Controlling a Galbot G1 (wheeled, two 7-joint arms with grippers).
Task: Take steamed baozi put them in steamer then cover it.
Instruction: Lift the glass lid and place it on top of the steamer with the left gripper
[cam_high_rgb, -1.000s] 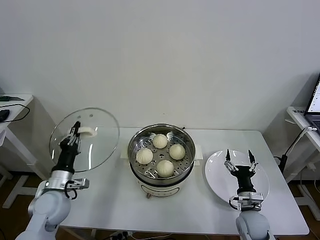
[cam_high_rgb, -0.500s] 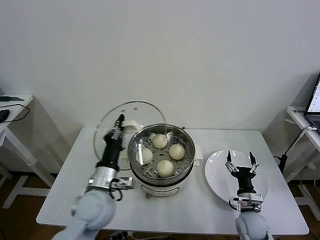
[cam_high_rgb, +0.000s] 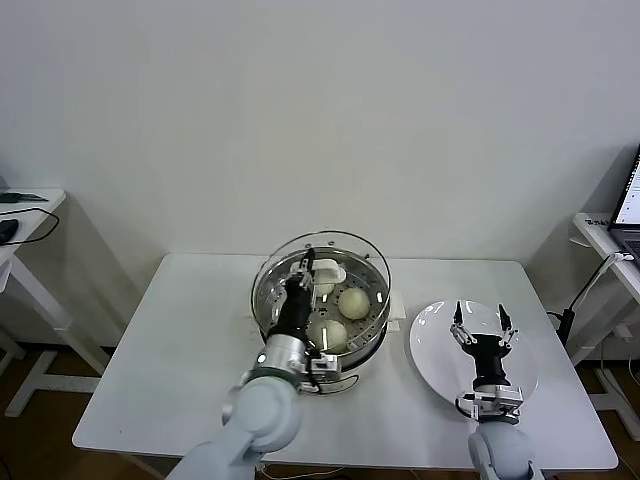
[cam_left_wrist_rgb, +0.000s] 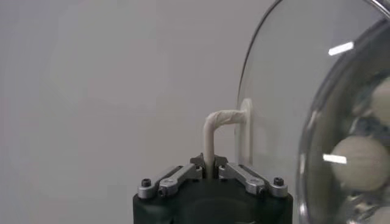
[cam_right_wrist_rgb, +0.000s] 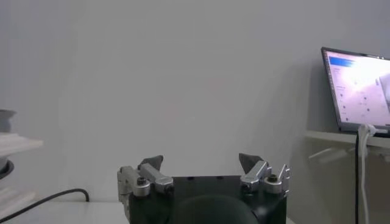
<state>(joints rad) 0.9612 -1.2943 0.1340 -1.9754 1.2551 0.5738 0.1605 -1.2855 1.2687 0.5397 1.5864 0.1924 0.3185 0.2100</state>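
Your left gripper (cam_high_rgb: 303, 268) is clamped on the cream handle (cam_left_wrist_rgb: 217, 131) of the glass lid (cam_high_rgb: 325, 275), holding the lid tilted directly over the steamer (cam_high_rgb: 322, 305) (its rim is not seated on the pot). Through the glass you can see the steamed baozi (cam_high_rgb: 352, 302) lying on the steamer's perforated tray. Your right gripper (cam_high_rgb: 481, 319) waits to the right of the steamer, over the white plate (cam_high_rgb: 435, 350), fingers spread wide with nothing between them. The steamer stands mid-table (cam_high_rgb: 180, 360).
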